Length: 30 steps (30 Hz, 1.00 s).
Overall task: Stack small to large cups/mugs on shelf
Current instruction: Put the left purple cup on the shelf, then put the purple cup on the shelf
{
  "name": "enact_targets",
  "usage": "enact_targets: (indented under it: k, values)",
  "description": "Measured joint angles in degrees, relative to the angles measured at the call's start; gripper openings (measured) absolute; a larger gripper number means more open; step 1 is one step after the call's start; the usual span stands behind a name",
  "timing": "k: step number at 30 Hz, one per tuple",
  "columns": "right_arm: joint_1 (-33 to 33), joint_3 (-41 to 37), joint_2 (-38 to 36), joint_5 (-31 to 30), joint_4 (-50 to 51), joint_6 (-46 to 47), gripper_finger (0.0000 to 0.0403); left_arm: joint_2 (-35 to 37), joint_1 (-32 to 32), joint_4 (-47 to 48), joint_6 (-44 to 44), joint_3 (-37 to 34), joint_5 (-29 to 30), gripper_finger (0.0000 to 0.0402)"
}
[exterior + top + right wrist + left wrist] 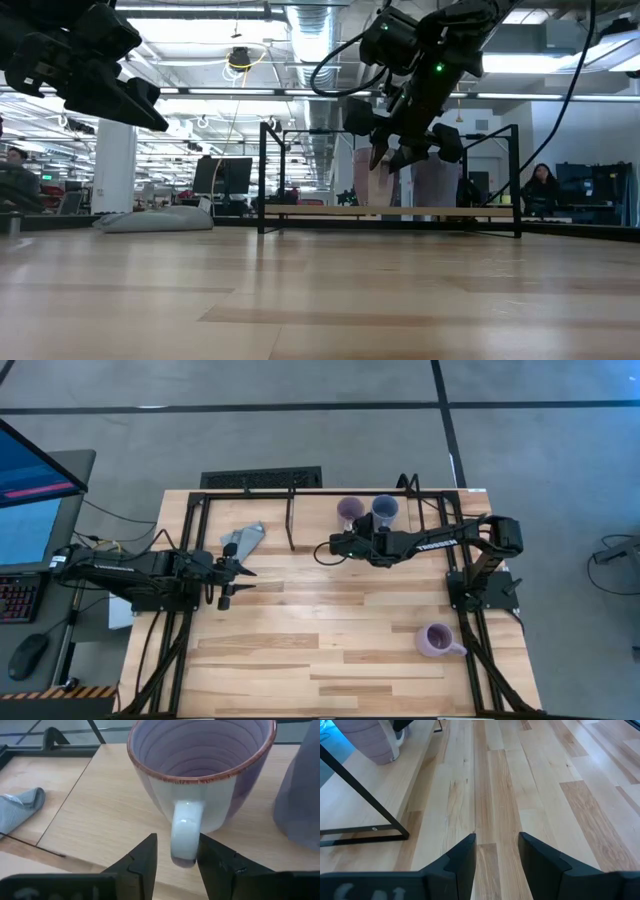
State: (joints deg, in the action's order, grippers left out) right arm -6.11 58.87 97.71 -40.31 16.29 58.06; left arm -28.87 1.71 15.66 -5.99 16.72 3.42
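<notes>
Two mugs already stand on the shelf [300,493] at the table's far edge; the right gripper [176,854], fingers parted around the purple mug's [349,510] handle, releases or adjusts it beside the blue-grey mug [385,508]. The lilac mug [436,640] waits near right; left gripper [496,852] idles open
</notes>
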Motion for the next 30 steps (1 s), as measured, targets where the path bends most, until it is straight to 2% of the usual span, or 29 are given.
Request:
enact_targets:
  k: [30]
  values:
    - [1.5, 0.0, 0.0, 4.4, 3.8, 0.5, 0.016, 0.0, 0.0, 0.0, 0.2, 0.0, 0.0, 0.0139]
